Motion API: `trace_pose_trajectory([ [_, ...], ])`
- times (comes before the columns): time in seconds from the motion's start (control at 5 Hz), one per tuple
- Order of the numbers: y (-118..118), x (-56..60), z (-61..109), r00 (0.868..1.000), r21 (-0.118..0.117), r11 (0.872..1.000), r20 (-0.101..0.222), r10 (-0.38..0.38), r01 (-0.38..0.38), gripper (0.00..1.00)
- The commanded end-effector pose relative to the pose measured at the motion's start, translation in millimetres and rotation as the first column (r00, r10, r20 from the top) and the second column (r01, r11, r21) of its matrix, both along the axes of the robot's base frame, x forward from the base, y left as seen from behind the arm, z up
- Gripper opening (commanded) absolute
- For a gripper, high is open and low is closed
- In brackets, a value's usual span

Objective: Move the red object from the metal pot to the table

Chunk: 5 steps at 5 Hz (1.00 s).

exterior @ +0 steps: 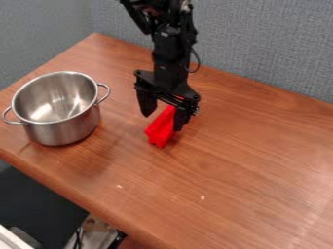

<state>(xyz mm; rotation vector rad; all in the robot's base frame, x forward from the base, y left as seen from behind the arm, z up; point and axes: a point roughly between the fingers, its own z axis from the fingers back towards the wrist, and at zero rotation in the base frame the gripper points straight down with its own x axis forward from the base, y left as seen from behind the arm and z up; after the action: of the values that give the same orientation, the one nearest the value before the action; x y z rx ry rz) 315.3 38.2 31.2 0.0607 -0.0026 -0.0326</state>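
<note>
The red object [162, 128] rests on the table [247, 165], right of the metal pot [56, 107]. My gripper [166, 109] hangs right above the red object's far end, jaws open, one finger on each side of it. The fingertips [143, 103] stand apart from the block. The pot is empty and stands near the table's left edge.
The table's front edge runs diagonally from the left to the lower right. A grey wall stands behind the table. Dark floor and some equipment show below the front edge.
</note>
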Motion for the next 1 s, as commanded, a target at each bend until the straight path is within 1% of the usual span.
trace_pose_trajectory([
  [0.0,6.6,8.9,13.0,0.999,0.004,1.000,0.044,0.009,-0.009,1.00],
  [0.8,6.5,8.8,15.9,0.999,-0.003,1.000,0.042,-0.008,0.009,1.00],
])
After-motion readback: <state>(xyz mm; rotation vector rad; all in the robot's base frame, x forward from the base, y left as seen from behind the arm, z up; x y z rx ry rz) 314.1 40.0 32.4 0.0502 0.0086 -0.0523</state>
